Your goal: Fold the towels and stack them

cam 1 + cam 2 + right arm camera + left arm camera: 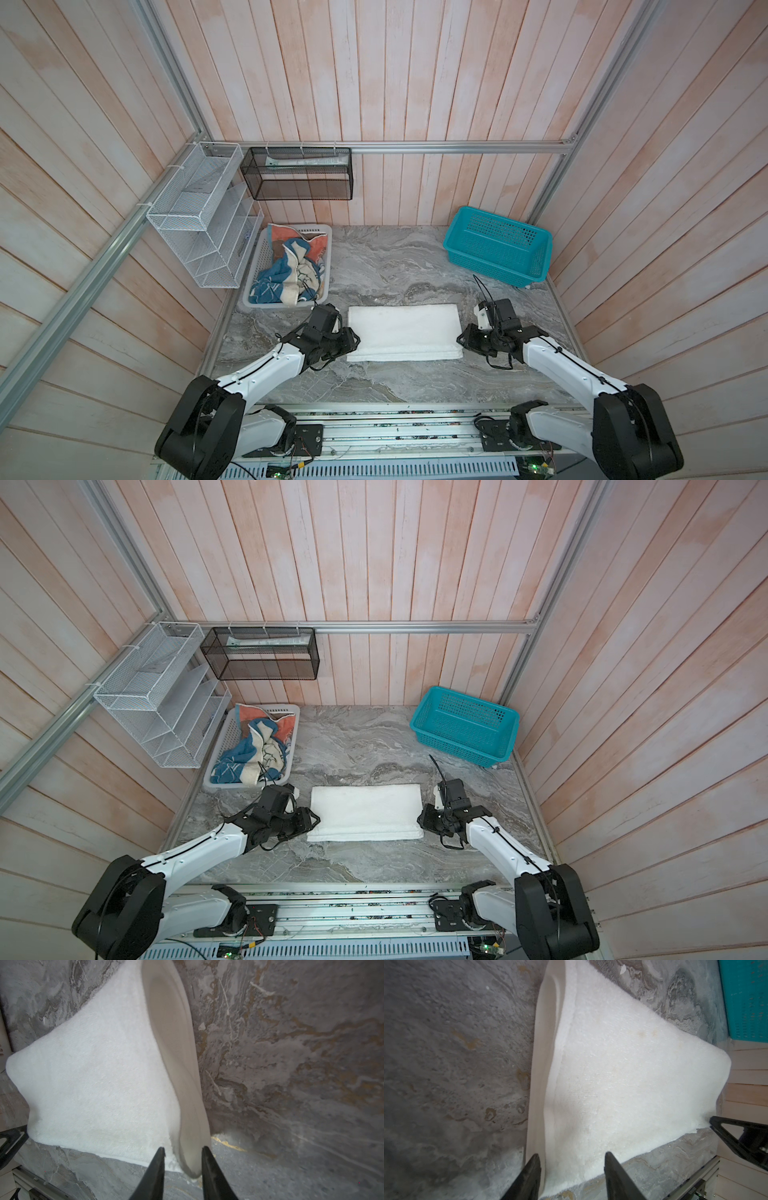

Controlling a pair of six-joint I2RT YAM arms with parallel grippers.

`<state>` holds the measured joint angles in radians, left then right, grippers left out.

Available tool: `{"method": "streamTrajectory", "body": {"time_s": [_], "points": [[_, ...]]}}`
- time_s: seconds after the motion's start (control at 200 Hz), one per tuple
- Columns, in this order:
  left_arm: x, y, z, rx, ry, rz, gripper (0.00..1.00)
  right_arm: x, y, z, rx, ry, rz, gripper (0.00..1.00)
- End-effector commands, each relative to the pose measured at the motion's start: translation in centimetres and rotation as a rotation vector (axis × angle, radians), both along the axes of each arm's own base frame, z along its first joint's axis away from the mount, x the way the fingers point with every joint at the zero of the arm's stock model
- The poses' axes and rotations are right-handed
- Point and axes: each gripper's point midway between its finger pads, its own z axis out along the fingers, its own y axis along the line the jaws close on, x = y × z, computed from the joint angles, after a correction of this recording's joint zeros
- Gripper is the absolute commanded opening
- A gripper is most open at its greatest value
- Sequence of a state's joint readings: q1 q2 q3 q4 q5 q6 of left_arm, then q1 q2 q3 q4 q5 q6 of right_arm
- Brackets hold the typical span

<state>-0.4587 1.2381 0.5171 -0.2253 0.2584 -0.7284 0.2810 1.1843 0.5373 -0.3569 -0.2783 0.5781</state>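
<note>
1. L claw [572,1156] wide, astride 8 o'clock corner of white towel [403,328]; R claw [182,1150] narrow round 4 o'clock corner, pinch unclear.
2. Towel flat, table [374,257] ctr; prob. soft, light, limp: take corners.
3. Other towels [286,270] heaped in white basket [320,230], 10 o'clock.

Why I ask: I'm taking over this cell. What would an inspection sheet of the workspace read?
Surface: grey marbled tabletop, no spills seen.
Job's things: white towel folded flat between the arms; coloured towels crumpled in the white basket.
Clutter: teal basket far right, nothing seen inside.
Grippers: left gripper open, astride the white towel's left edge; right gripper flanks its raised right end, grip unclear.
Cables: black cables loop off both wrists, clear of the white towel.
Surroundings: plank walls, white wire rack, black mesh shelf.
</note>
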Motion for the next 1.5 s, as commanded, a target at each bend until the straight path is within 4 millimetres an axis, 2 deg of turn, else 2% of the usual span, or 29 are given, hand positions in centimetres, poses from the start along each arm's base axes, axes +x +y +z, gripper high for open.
{"method": "streamTrajectory", "body": {"time_s": [0.0, 0.08, 0.11, 0.22, 0.29, 0.46, 0.555, 0.62, 0.765, 0.79, 0.815, 0.865, 0.92, 0.98, 1.06, 1.155, 1.225, 1.3, 1.38, 1.495], "points": [[-0.4, -0.2, -0.7, -0.001, 0.008, -0.029, 0.52, 0.2, 0.3, -0.3, 0.001, -0.005, 0.024, 0.24], [-0.5, -0.4, -1.0, 0.0, 0.021, -0.041, 0.5, 0.2, 0.4, -0.4, 0.001, -0.004, 0.033, 0.17], [-0.6, -0.4, -1.1, 0.0, 0.025, -0.043, 0.47, 0.3, 0.4, -0.3, 0.001, -0.005, 0.036, 0.13], [-0.5, -0.3, -0.8, 0.007, 0.02, -0.048, 0.14, 0.3, 0.5, 0.1, 0.004, -0.008, 0.044, 0.0], [-0.4, -0.2, -0.1, 0.02, 0.006, -0.051, 0.0, 0.2, 0.6, 0.9, 0.007, -0.014, 0.046, 0.0], [-0.3, 1.2, 2.5, 0.111, -0.021, -0.054, 0.0, -0.9, 0.0, 3.9, 0.004, -0.019, 0.03, 0.0], [-0.9, 1.7, 3.1, 0.134, -0.013, -0.059, 0.0, -2.0, -0.8, 4.5, -0.013, -0.001, -0.004, 0.0], [-1.6, 1.9, 2.4, 0.139, 0.023, -0.065, 0.0, -2.8, -1.1, 4.0, -0.016, 0.024, -0.018, 0.0], [-3.9, 2.5, -0.5, 0.137, 0.131, -0.053, 0.0, -4.8, -1.0, 1.1, 0.0, 0.125, -0.03, 0.0], [-4.2, 2.6, -0.9, 0.137, 0.146, -0.044, 0.01, -5.2, -0.9, 0.5, 0.009, 0.143, -0.027, 0.03], [-4.6, 2.7, -1.4, 0.14, 0.161, -0.039, 0.07, -5.6, -0.8, 0.0, 0.017, 0.163, -0.025, 0.11], [-4.9, 2.9, -1.8, 0.144, 0.177, -0.026, 0.27, -6.1, -0.5, -0.8, 0.027, 0.193, -0.018, 0.29], [-4.9, 3.1, -1.8, 0.157, 0.181, -0.017, 0.44, -6.5, -0.4, -1.3, 0.029, 0.216, -0.009, 0.4], [-4.4, 3.1, -1.2, 0.171, 0.165, -0.013, 0.49, -6.6, -0.4, -1.3, 0.025, 0.227, 0.0, 0.5], [-3.3, 2.8, 0.2, 0.195, 0.115, -0.013, 0.49, -5.9, -0.4, -1.0, 0.013, 0.214, 0.004, 0.6], [-2.0, 0.9, 2.3, 0.224, 0.046, -0.049, 0.49, -4.9, -0.2, -0.6, 0.014, 0.195, -0.002, 0.66], [-1.2, -1.7, 3.5, 0.222, -0.005, -0.097, 0.49, -4.4, 0.0, -0.9, 0.026, 0.195, -0.007, 0.69], [-0.6, -5.8, 4.5, 0.168, -0.06, -0.174, 0.49, -4.3, 0.4, -1.6, 0.042, 0.215, -0.008, 0.7], [-0.4, -11.1, 5.4, 0.067, -0.117, -0.263, 0.48, -4.2, 0.8, -2.5, 0.064, 0.231, -0.014, 0.7], [-0.8, -18.0, 5.6, -0.083, -0.11, -0.375, 0.47, -4.0, 1.0, -3.5, 0.074, 0.234, -0.031, 0.68]]}}
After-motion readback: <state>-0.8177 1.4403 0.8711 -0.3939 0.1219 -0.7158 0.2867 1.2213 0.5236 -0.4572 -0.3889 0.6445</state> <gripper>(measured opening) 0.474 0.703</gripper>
